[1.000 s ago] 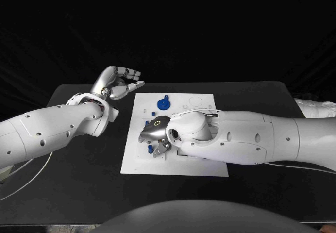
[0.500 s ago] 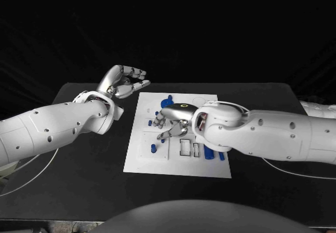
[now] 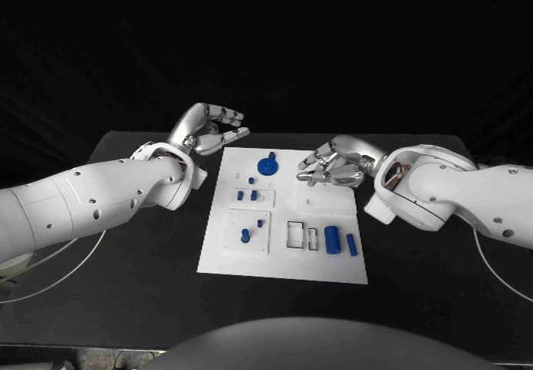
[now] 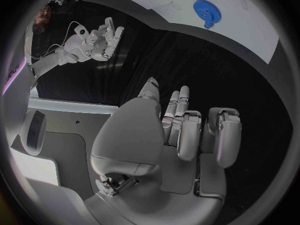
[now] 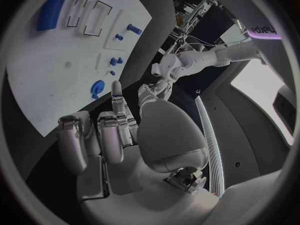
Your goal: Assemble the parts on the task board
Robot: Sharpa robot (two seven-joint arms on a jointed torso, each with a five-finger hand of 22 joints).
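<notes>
A black table (image 3: 133, 262) is seen from above, with a white task board (image 3: 283, 266) laid flat at its middle. Two white arms reach in from either side. The left robot hand (image 3: 209, 126) is raised beside the board's far left corner, off the board, with its fingers curled inward and nothing held in them. The right robot hand (image 3: 331, 163) is held over the board's far right corner, its fingers likewise curled in on nothing. On the board, a blue gear (image 3: 266, 164) is set near the far edge. Two blue cylinders (image 3: 332, 240) are laid side by side toward the near right, just beside two empty rectangular slots (image 3: 303, 235). Small blue pegs (image 3: 246, 196) are placed on the left half, some nearer the gear, others closer to the near edge.
</notes>
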